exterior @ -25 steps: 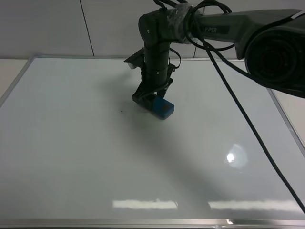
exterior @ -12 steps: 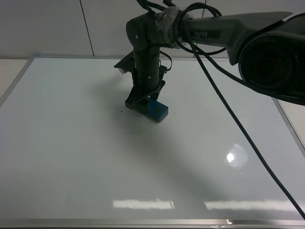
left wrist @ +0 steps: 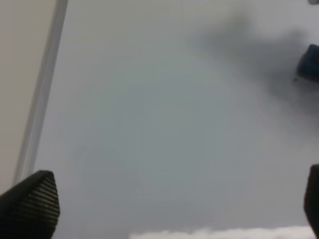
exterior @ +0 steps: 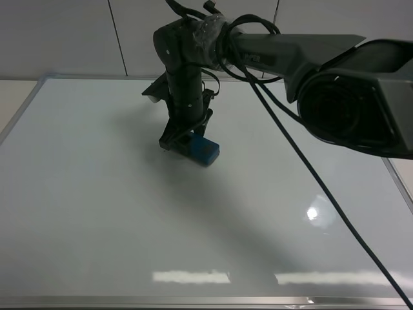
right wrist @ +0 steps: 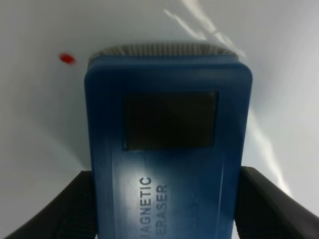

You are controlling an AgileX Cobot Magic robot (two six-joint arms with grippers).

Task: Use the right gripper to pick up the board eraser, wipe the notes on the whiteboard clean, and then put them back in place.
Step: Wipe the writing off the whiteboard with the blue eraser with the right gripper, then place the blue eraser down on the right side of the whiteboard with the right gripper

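My right gripper [exterior: 182, 140] is shut on the blue board eraser [exterior: 204, 151] and presses it flat on the whiteboard [exterior: 97, 213], left of the board's middle and toward the far edge. In the right wrist view the eraser [right wrist: 167, 144] sits between the two black fingers [right wrist: 55, 209], with its felt edge ahead. Of the notes only a tiny red speck [right wrist: 66, 59] shows, just beside the eraser's front corner. My left gripper [left wrist: 169, 209] is open and empty above the board's left part. The eraser also shows in the left wrist view [left wrist: 310, 62].
The board's silver frame [exterior: 19, 113] runs along the left side, and the front frame [exterior: 193, 301] lies near the bottom. The black arm and its cable [exterior: 303, 168] stretch over the right half of the board. Glare spots sit near the front.
My right gripper has slid the eraser leftward across the board, toward a small dark speck. The left gripper view has no earlier frame.
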